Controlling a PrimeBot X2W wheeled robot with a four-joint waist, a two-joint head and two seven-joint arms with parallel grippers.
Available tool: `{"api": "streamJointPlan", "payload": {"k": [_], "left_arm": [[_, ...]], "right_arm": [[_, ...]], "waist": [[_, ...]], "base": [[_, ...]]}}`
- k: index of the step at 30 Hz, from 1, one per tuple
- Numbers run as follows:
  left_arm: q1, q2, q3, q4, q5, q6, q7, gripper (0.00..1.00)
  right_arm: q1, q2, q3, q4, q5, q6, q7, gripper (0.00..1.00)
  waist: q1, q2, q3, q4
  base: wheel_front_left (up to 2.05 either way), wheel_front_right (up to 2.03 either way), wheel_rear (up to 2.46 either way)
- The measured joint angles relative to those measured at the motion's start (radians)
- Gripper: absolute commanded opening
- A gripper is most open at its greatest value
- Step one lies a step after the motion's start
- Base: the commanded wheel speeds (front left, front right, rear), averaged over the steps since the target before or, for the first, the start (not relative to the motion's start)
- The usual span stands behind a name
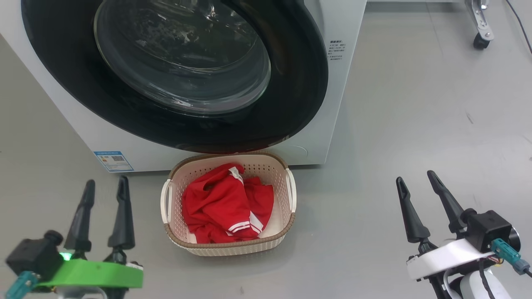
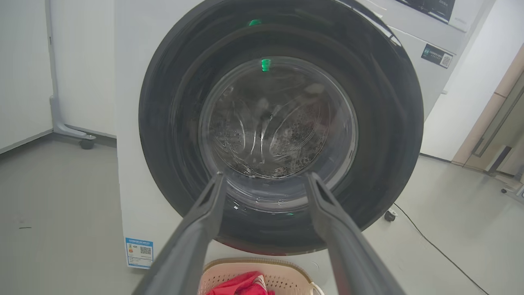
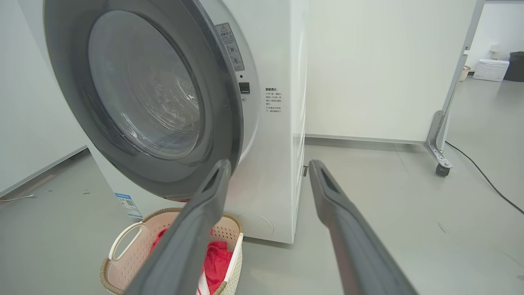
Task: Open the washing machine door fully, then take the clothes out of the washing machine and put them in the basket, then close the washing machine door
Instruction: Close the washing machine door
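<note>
Left gripper (image 1: 107, 180) low at my left, jaws spread, nothing held. Right gripper (image 1: 415, 176) low at my right, same: spread, empty. Between them and a bit ahead, the basket (image 1: 287, 174) on the floor (image 1: 415, 104), apart from both, nearer my left one. Clothes (image 1: 224, 203) lie bunched inside it, red with white stripes. Just behind the basket, the washing machine door (image 1: 299, 83) stands ajar, glass bulging my way.
</note>
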Motion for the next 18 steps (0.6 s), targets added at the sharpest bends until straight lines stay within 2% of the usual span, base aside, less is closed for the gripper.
{"api": "streamJointPlan", "payload": {"k": [12,18], "left_arm": [[0.069,0.002,-0.054,0.041,0.163,0.106,-0.002,1.0],[0.08,-0.002,-0.084,0.047,0.22,0.135,-0.006,1.0]], "right_arm": [[0.05,0.015,0.0,0.004,-0.01,-0.002,0.0,1.0],[0.065,0.021,-0.001,0.005,-0.014,-0.011,0.0,1.0]], "waist": [[0.0,-0.0001,-0.034,-0.002],[0.0,0.0,-0.04,-0.002]], "base": [[0.0,0.0,0.0],[0.0,0.0,0.0]]}}
